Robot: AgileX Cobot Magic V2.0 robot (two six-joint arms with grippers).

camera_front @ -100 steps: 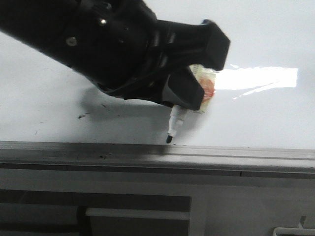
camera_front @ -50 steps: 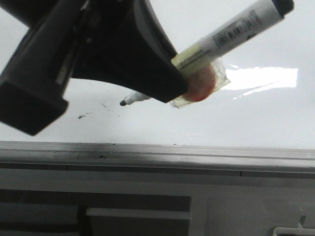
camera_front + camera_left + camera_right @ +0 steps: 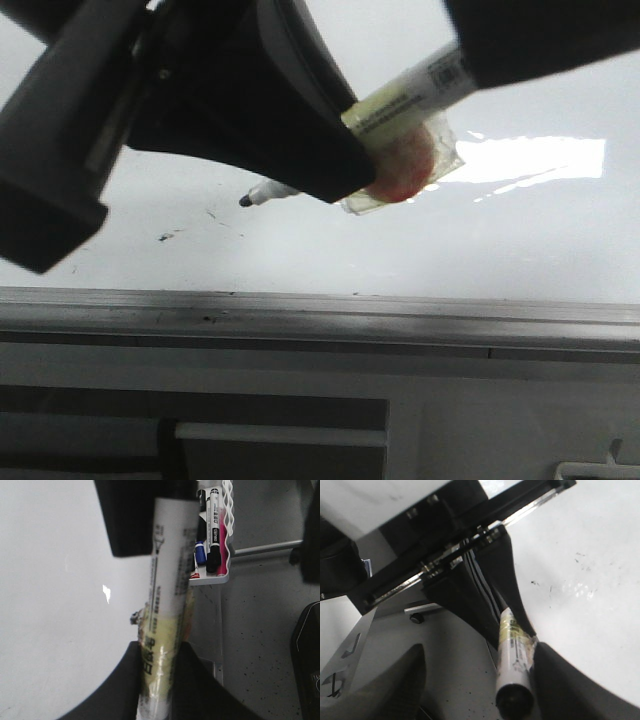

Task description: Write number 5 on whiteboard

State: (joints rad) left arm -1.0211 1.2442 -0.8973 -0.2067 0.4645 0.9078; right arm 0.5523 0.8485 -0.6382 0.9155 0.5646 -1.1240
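The whiteboard (image 3: 500,240) is glossy white with small dark smudges; no number 5 shows on it. My left gripper (image 3: 345,165) is shut on a white marker (image 3: 400,100) wrapped in yellowish tape. Its uncapped black tip (image 3: 245,201) points left, just over the board. In the left wrist view both fingers (image 3: 125,680) press the marker (image 3: 165,605). My right gripper (image 3: 520,45) reaches in from the upper right over the marker's rear end. In the right wrist view it (image 3: 480,650) is open, with the marker (image 3: 515,665) against one finger (image 3: 565,680).
A grey metal frame rail (image 3: 320,310) runs along the board's near edge, with grey panels below. A bright glare patch (image 3: 530,160) lies on the board. A white wire tray (image 3: 220,577) holding several markers hangs beside the board.
The left gripper turned the marker from pointing down near the rail to pointing left. The right gripper has come in from the upper right and now covers the marker's rear end.
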